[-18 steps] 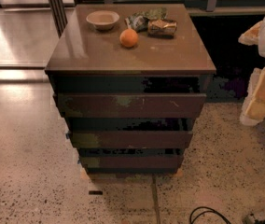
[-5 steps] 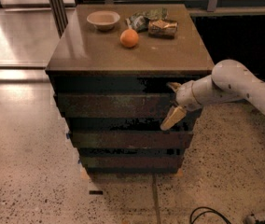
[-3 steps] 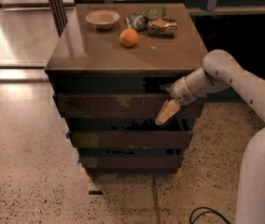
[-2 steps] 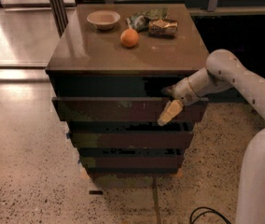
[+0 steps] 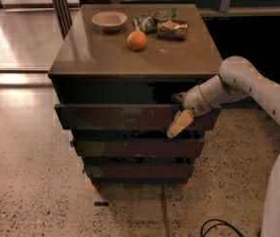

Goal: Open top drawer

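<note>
The white robot arm (image 5: 248, 83) reaches in from the right of the view, elbow raised and forearm sloping down and leftward to the wrist. The tan-tipped gripper (image 5: 178, 125) hangs from that wrist, angled down and to the left, and lies against the right part of the wide, dark-brown wooden top drawer (image 5: 110, 117). The gripper is apart. The scuffed, handleless front runs away leftward from the gripper, with a dark gap above it. Just under the gripper sit two narrower dark drawer fronts (image 5: 135, 148). Above and beyond it, on the brown cabinet top (image 5: 90, 53), are a round orange fruit (image 5: 137, 40), a shiny crumpled snack packet (image 5: 173, 29) and, farthest, a small pale bowl (image 5: 109, 20). Against 0.7 s ago the gripper sits slightly lower on the front; the drawer looks slightly further open
</note>
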Controlling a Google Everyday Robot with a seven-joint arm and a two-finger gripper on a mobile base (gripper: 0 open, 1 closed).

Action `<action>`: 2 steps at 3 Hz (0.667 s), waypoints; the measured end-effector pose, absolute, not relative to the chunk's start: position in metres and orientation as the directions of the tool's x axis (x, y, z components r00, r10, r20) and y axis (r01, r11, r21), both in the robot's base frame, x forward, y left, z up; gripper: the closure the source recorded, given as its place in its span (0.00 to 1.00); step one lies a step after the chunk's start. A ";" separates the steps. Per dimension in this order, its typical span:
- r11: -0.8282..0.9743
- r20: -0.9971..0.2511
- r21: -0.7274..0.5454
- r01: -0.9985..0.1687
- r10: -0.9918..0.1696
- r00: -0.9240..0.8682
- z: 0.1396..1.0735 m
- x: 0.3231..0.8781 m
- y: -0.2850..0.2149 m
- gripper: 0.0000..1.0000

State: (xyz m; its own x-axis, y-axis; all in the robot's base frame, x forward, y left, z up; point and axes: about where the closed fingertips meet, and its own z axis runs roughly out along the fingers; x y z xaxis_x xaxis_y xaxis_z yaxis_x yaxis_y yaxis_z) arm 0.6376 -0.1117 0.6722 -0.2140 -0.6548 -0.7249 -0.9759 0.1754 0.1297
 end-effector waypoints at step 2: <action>0.161 -0.676 0.115 -0.980 -0.710 -0.197 0.706 0.542 -0.112 0.00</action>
State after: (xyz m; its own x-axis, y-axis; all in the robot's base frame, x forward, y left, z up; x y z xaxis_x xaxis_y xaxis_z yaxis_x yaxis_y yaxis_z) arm 0.5420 -0.1119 0.7060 -0.1965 -0.7104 -0.6758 -0.9801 0.1614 0.1154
